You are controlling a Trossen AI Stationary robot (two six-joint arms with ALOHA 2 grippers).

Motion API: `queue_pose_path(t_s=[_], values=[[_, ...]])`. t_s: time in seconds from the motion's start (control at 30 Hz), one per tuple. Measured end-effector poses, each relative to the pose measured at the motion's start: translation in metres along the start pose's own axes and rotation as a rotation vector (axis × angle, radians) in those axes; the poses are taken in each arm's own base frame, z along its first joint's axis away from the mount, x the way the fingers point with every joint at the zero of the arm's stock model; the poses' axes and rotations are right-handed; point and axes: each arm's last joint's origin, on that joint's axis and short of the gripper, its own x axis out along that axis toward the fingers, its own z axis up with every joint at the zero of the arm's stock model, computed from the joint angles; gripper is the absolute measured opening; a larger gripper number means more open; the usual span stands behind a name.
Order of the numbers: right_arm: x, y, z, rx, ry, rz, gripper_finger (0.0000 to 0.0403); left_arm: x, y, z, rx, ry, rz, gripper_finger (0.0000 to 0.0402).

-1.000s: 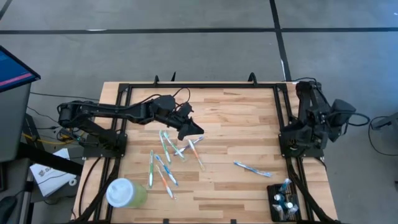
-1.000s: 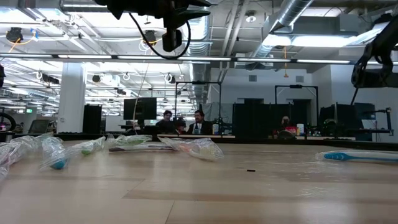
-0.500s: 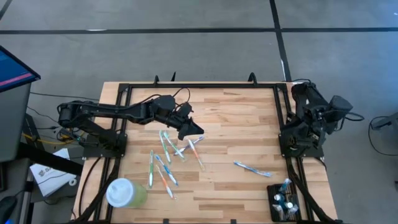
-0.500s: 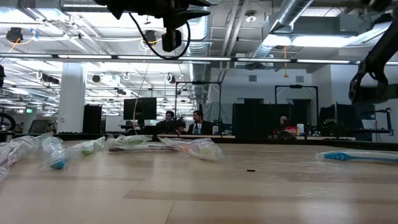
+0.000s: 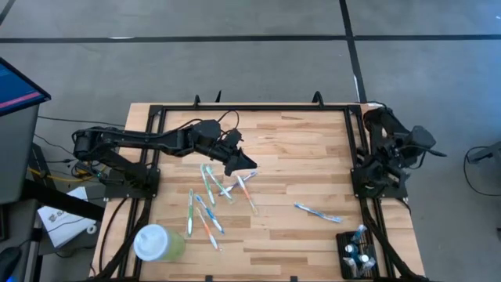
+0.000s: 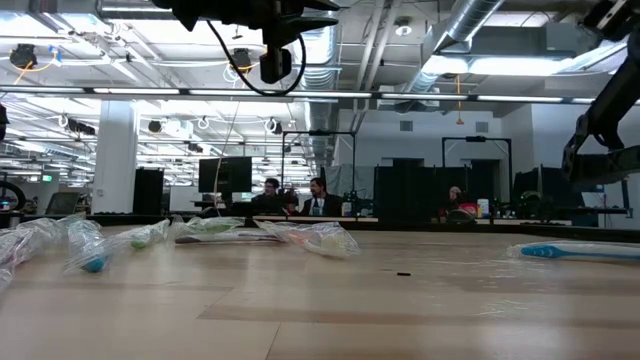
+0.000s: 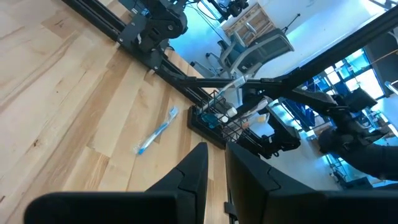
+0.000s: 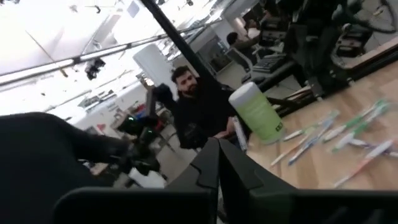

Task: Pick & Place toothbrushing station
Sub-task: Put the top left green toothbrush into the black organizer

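Wooden table (image 5: 297, 149) with a black frame, seen from above. The toothbrushing station (image 5: 356, 254), a small black slotted holder with a few items standing in it, sits at the table's near right corner, just below the right arm's base; in the left wrist view it shows as a black wire rack (image 7: 214, 118) beside the table's rail. One wrapped toothbrush (image 5: 318, 211) with a blue handle lies alone on the wood, near the station and toward the table's centre. A loose cluster of wrapped toothbrushes (image 5: 210, 196) is spread left of centre. A pale green cup (image 5: 159, 244) with a white lid stands at the near left corner. Left gripper (image 5: 249, 162) hangs over the middle of the table, just above the upper edge of the cluster, touching nothing; its fingers (image 7: 199, 171) stand almost together with only a thin gap, holding nothing. Right gripper (image 8: 217, 165) is folded back over its base at the table's right edge, well apart from every object; its fingers are pressed together and empty. People sit at desks in the room beyond the table (image 6: 295, 197).
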Motion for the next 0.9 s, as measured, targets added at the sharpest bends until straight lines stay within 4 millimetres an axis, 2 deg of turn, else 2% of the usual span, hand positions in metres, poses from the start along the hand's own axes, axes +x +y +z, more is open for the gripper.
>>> queue_pose_path(t_s=[0.3, 0.43, 0.57, 0.7, 0.9], values=[[0.002, -0.002, -0.015, -0.049, 0.035, 0.021, 0.0, 0.0, 0.001, 0.0, -0.008, -0.001, 0.002, 0.0053], [0.003, 0.004, -0.01, -0.109, 0.026, 0.131, 0.0, -0.001, 0.002, 0.001, -0.009, -0.004, 0.004, 0.0053], [0.003, 0.007, -0.001, -0.183, -0.053, 0.157, 0.0, -0.001, 0.002, 0.001, -0.009, -0.004, 0.005, 0.0053], [0.003, 0.007, -0.001, -0.22, -0.068, 0.179, 0.0, -0.001, 0.002, 0.001, -0.009, -0.004, 0.005, 0.0053], [0.011, 0.001, -0.025, -0.212, -0.077, 0.137, 0.0, -0.001, 0.002, 0.001, -0.017, -0.004, 0.005, 0.0053]])
